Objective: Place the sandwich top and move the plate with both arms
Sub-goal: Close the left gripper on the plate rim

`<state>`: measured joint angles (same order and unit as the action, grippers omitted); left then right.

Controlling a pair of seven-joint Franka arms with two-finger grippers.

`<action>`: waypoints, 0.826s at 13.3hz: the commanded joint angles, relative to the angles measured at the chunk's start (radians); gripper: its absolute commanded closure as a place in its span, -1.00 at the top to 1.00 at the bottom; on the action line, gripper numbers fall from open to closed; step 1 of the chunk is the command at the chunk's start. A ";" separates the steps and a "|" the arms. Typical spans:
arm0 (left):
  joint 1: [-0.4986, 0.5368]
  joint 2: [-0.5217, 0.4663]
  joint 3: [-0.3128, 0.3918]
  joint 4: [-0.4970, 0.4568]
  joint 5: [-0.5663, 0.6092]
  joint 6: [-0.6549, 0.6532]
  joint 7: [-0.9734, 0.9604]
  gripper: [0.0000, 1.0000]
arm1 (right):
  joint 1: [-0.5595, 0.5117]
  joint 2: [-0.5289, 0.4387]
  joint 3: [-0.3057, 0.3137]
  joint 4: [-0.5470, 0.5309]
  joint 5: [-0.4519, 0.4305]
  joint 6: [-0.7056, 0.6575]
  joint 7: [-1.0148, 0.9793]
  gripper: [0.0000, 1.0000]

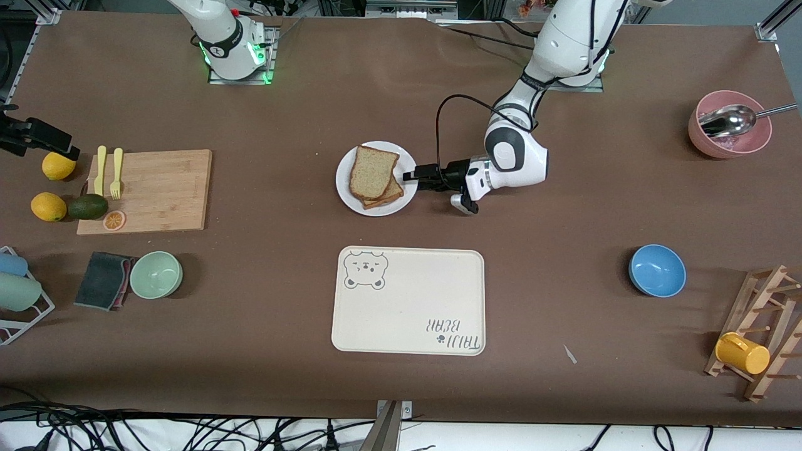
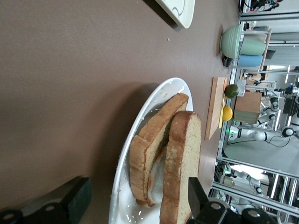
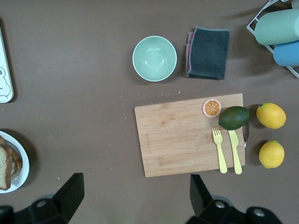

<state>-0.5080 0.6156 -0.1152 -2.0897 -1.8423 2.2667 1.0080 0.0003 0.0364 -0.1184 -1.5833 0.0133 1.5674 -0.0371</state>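
The white plate (image 1: 344,183) sits mid-table, farther from the front camera than the bear-print tray. The sandwich top (image 1: 373,170) lies on it, on a lower slice (image 1: 393,193), slightly skewed. My left gripper (image 1: 413,176) is low at the plate's rim toward the left arm's end, open. In the left wrist view its fingers (image 2: 77,198) stand either side of the plate's rim (image 2: 122,158), and the sandwich top (image 2: 183,158) rests over the lower slice (image 2: 150,147), with a white filling between them. My right gripper (image 3: 135,196) is open, high over bare table between the plate (image 3: 22,164) and the cutting board.
A cream bear-print tray (image 1: 408,300) lies nearer the front camera than the plate. A wooden cutting board (image 1: 153,188) with a fork and knife, lemons and an avocado is toward the right arm's end, with a green bowl (image 1: 156,274). A blue bowl (image 1: 656,270) and a pink bowl (image 1: 729,125) are toward the left arm's end.
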 commanded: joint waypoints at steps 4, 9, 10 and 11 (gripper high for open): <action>-0.020 0.006 0.005 -0.010 -0.043 0.005 0.064 0.81 | -0.002 0.010 0.002 0.016 0.010 -0.001 0.005 1.00; -0.024 0.012 -0.009 -0.010 -0.045 0.005 0.075 0.34 | -0.002 0.008 0.003 0.016 0.007 -0.003 0.006 1.00; -0.024 0.012 -0.009 -0.010 -0.045 0.005 0.076 0.23 | -0.002 0.008 0.003 0.016 0.008 -0.003 0.008 1.00; -0.024 0.013 -0.009 -0.010 -0.045 0.004 0.086 0.03 | -0.002 0.008 0.003 0.016 0.008 -0.003 0.006 1.00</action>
<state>-0.5238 0.6297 -0.1260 -2.0934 -1.8423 2.2664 1.0447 0.0017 0.0417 -0.1180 -1.5833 0.0134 1.5675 -0.0371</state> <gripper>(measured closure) 0.339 0.000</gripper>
